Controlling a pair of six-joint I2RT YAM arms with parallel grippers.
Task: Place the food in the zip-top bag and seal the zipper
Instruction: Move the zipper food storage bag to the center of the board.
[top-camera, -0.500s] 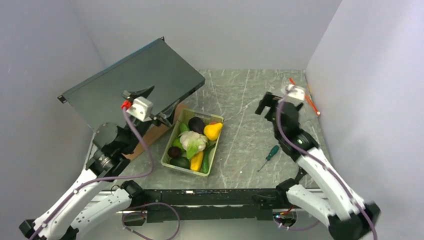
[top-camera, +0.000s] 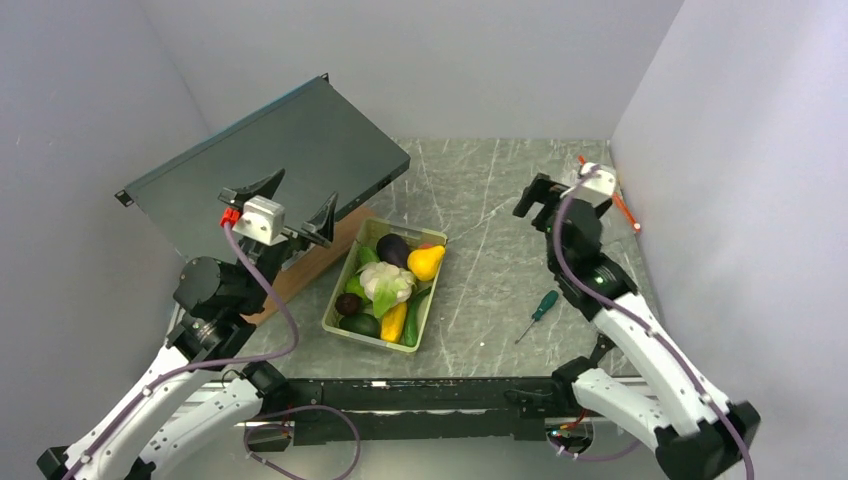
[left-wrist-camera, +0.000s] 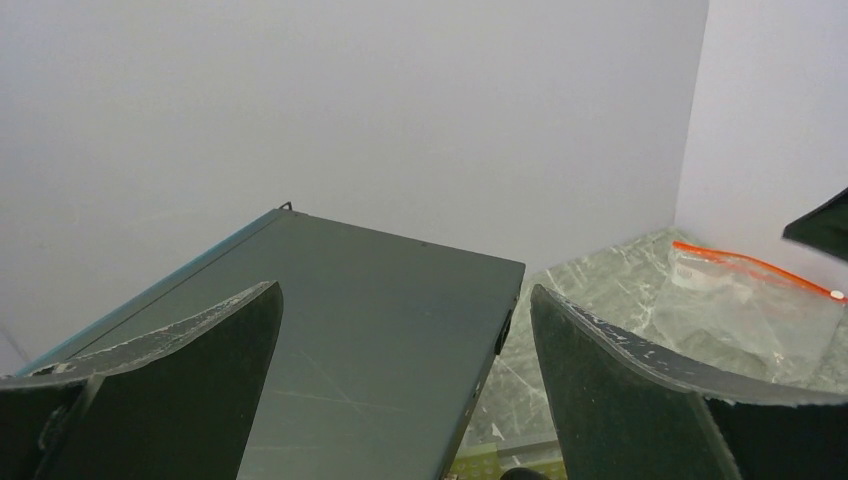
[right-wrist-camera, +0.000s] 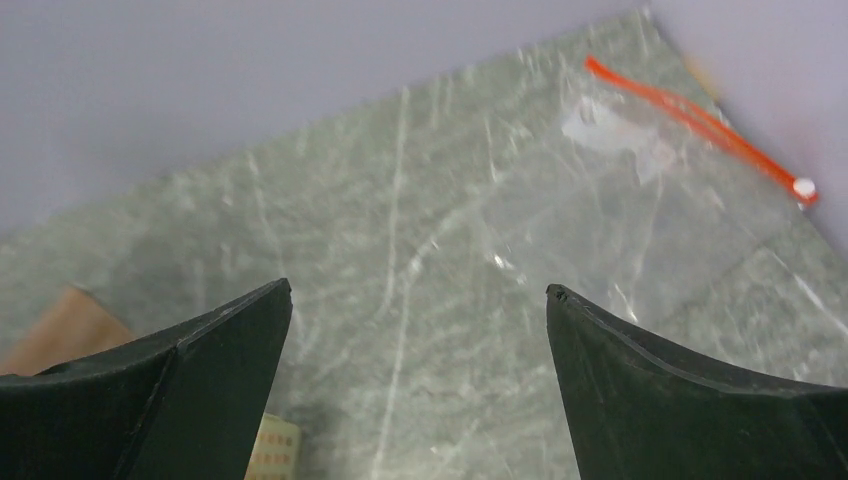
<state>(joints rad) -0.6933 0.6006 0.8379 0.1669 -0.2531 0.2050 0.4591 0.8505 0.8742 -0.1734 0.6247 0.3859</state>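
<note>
The food (top-camera: 388, 283) sits heaped in the pale green tray (top-camera: 337, 300). The zip-top bag (right-wrist-camera: 620, 230) lies flat on the surface well to the right of the tray, against the right wall. Its zipper (right-wrist-camera: 690, 121) runs slantwise along that wall. The right pincer (right-wrist-camera: 418, 290) is released, jaws wide, hovering between tray and bag with the bag ahead and to its right. The left pincer (left-wrist-camera: 405, 290), also released, hangs on the tray's left. The right arm is clearly nearer the bag, so it seems best placed to fetch it.
</note>
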